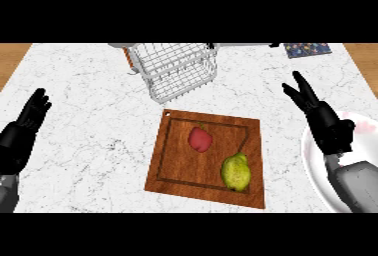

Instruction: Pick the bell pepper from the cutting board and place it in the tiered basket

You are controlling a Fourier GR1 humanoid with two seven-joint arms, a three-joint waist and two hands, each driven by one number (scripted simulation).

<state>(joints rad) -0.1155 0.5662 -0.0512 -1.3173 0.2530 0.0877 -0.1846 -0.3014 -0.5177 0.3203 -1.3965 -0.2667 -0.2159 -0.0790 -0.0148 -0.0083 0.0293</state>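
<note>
Small red bell pepper (200, 139) lying on brown wooden cutting board (177, 170), yellow-green pear-shaped fruit (236, 171) at its 4 o'clock. White wire tiered basket (177, 70) standing at 12. Left hand (26, 125), right hand (321, 120) resting with fingers straight, holding nothing.

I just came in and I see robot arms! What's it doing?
Nothing is being held yet. The left robot hand and right robot hand are both open, out to the sides. A red bell pepper and a yellow-green fruit lie on the wooden cutting board. The wire tiered basket sits behind the board.
</note>
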